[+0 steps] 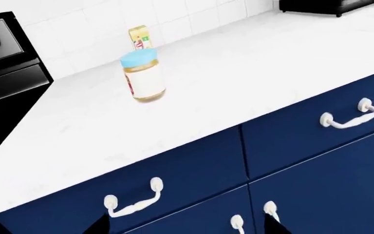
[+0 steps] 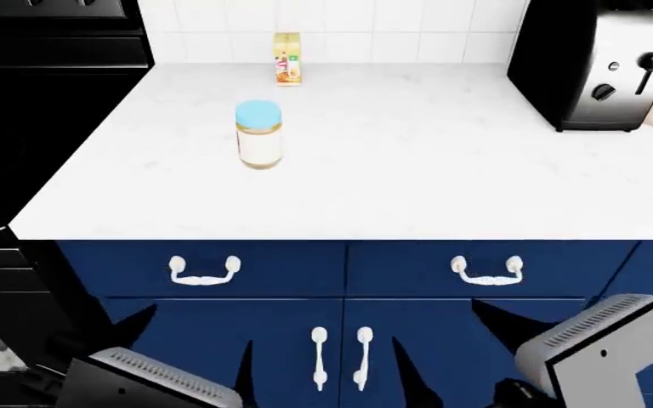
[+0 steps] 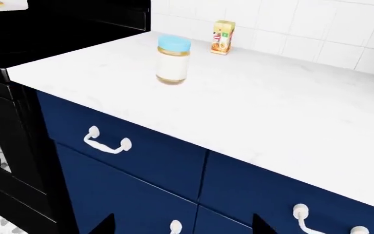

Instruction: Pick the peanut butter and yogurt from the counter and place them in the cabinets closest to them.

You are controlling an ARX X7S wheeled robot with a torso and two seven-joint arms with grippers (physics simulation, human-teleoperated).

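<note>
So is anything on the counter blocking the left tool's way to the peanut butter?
Nothing visible. The peanut butter stands alone on the counter; the yellow carton sits behind it by the wall, the toaster far right. The left tool hangs below the counter edge, so it must rise first.

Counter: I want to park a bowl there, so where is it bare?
The counter is bare between the jar and the toaster, and along its front edge. The carton stands behind the jar at the wall.
</note>
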